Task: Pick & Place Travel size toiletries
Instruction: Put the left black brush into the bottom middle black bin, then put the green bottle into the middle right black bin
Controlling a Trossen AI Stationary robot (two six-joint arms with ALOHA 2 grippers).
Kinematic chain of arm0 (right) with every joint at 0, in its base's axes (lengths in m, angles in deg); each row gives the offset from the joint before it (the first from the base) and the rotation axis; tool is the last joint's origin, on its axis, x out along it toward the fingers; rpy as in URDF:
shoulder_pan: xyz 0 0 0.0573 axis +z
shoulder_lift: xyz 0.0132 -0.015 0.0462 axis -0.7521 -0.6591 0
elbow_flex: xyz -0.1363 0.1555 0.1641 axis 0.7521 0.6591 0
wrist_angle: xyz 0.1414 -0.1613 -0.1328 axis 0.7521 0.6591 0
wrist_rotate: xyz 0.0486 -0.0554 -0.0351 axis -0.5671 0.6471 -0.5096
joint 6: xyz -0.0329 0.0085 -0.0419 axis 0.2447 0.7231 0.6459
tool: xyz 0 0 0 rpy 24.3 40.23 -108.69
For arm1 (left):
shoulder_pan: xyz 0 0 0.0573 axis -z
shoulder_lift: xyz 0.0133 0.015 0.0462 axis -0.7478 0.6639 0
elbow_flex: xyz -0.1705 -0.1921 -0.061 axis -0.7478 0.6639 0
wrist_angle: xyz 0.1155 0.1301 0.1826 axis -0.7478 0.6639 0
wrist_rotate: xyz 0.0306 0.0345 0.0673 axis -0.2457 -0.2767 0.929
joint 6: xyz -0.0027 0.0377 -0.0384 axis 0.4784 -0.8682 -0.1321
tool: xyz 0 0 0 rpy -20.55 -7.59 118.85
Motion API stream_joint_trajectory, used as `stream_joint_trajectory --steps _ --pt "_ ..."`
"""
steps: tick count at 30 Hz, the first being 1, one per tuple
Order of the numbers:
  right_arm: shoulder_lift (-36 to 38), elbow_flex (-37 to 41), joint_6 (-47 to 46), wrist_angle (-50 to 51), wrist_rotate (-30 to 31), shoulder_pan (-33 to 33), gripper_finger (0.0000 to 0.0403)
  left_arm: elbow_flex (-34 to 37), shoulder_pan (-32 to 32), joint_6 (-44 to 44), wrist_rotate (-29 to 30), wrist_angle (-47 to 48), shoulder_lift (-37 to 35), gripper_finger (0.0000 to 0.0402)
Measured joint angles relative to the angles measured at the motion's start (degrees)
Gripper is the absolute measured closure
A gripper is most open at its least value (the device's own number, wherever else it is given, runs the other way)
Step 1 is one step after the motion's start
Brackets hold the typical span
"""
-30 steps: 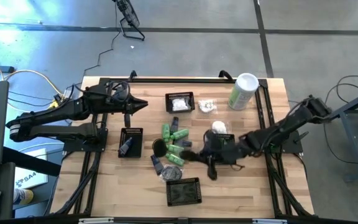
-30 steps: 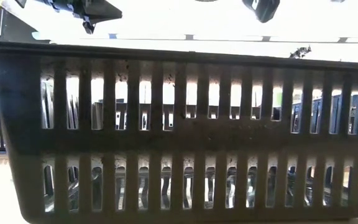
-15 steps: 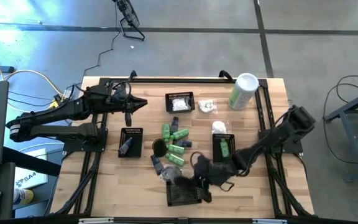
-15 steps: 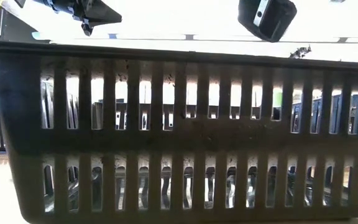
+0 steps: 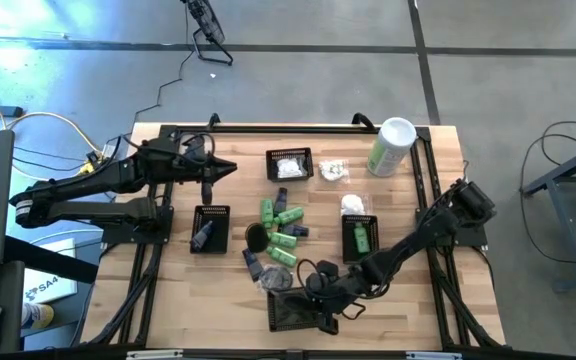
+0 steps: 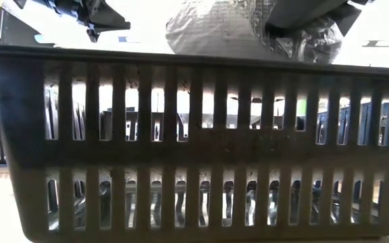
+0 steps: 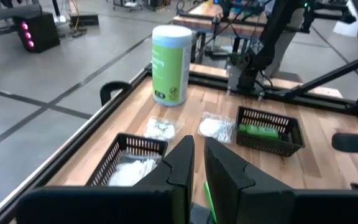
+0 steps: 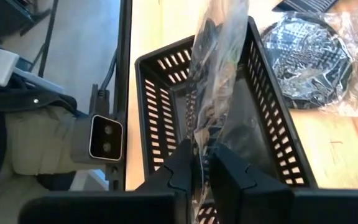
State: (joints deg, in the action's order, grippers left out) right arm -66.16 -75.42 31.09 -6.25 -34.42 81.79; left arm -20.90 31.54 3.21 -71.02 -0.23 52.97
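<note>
Lower centre of the high view: right gripper pinches a clear-wrapped packet over the empty basket; green bottles remain loose.

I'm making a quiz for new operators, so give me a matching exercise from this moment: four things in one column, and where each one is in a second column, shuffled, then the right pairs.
Things
1. clear crinkly packet
2. tall green canister
3. green bottle
4. left gripper

Places
A. lying in the basket on the table's right side
B. standing at the table's far right corner
C. pinched in the right gripper, over the near basket
D. hanging over the table's far left part, holding nothing

Pairs: 1-C, 2-B, 3-A, 4-D
</note>
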Motion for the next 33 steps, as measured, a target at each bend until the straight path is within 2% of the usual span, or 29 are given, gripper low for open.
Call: stream_joint_trajectory --steps 4,10,12,16,19,24,30,33 --pt "0.0 0.0 -1.09 -0.02 0.19 -0.02 0.0356 0.0 0.0 0.0 0.14 0.86 0.0 0.0368" --pt "0.0 0.0 -2.14 0.64 0.57 -0.15 0.0254 0.0 0.0 0.0 0.13 1.06 0.0 0.0368" --pt "0.0 0.0 -1.73 0.84 -1.3 -0.17 0.0227 0.0 0.0 0.0 0.12 1.14 0.0 0.0368" --pt "0.76 0.02 -1.1 1.86 -4.43 -0.26 0.0209 0.0 0.0 0.0 0.11 1.47 0.0 0.0368" --pt "2.17 0.02 -0.13 3.2 -4.28 -0.67 0.0228 0.0 0.0 0.0 0.1 1.49 0.0 0.0368" --pt "5.18 0.0 2.87 2.95 -4.53 -1.3 0.0299 0.0 0.0 0.15 -0.07 1.51 0.02 0.0368" --pt "5.33 0.02 6.05 -0.98 -11.24 -1.64 0.0386 -0.02 0.0 0.15 -0.05 1.49 0.02 0.0368" --pt "5.33 0.0 5.89 1.37 -8.01 -1.62 0.0396 -0.02 0.0 0.15 -0.07 1.5 0.02 0.0368"
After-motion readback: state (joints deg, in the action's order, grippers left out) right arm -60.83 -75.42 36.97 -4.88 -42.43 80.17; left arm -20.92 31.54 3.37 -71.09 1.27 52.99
